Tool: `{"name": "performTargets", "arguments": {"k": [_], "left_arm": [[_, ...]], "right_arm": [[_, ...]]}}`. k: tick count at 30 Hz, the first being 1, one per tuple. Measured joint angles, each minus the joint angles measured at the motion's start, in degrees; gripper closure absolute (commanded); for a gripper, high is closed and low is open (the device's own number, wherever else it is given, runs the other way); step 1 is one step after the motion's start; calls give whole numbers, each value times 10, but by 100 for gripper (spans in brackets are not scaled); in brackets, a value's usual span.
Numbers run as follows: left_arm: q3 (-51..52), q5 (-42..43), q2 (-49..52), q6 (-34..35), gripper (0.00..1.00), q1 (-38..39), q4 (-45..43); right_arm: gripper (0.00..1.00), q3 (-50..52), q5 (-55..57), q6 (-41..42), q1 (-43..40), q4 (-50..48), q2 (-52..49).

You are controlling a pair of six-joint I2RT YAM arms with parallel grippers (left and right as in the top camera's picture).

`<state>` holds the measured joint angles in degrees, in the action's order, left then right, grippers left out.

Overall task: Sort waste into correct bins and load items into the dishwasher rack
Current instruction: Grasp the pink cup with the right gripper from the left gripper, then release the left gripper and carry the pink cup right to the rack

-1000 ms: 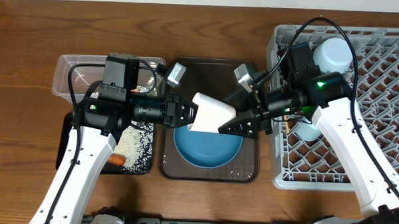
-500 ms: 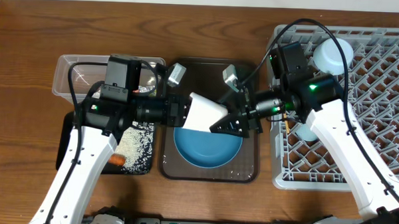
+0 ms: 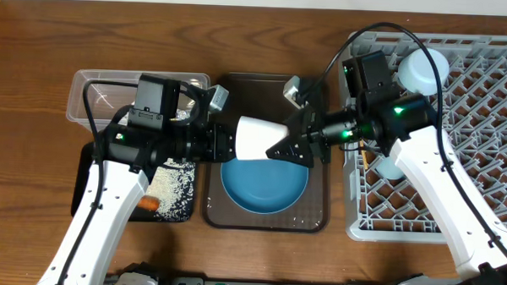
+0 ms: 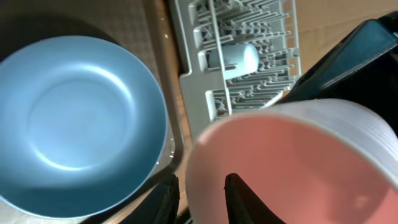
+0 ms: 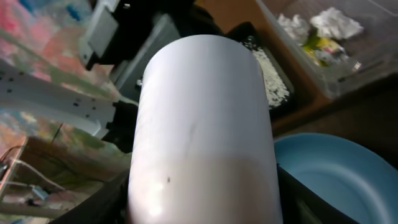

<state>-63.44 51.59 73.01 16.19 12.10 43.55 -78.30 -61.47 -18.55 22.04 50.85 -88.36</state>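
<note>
The pink cup, white outside and pink inside, is held on its side above the blue plate. My left gripper is part open at its rim, one finger inside and one outside, as the left wrist view shows on the cup. My right gripper grips the cup's other end, its fingers against both sides of the cup in the right wrist view. The grey dishwasher rack stands at the right and holds the light-blue cup and the bowl.
The plate lies on a brown tray. The clear tub at the left holds the napkin and wrapper. The black tray below it holds rice and the carrot.
My right gripper moved left and closed round the cup's base. The cup swung from tilted to nearly level. My left gripper opened a little at the rim.
</note>
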Motion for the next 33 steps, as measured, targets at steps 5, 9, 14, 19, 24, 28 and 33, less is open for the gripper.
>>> {"name": "performTargets", "arguments": {"k": [5,9,14,19,24,28,33], "left_arm": [[0,-21,0,-2,72,0,2],[0,-35,0,-2,72,0,2],[0,-37,0,-2,72,3,3],[0,-35,0,-2,67,5,15],[0,-35,0,-3,58,5,26],[0,-35,0,-6,50,5,26],[0,-35,0,-6,48,5,26]], "right_arm": [[81,0,36,27,0,-2,0],[83,0,63,51,-5,-4,0],[87,0,141,105,-33,-3,0],[89,0,248,176,-56,36,0],[89,-3,348,216,-99,92,0],[89,-38,410,229,-150,145,-1],[88,-109,468,236,-204,184,-1]]}}
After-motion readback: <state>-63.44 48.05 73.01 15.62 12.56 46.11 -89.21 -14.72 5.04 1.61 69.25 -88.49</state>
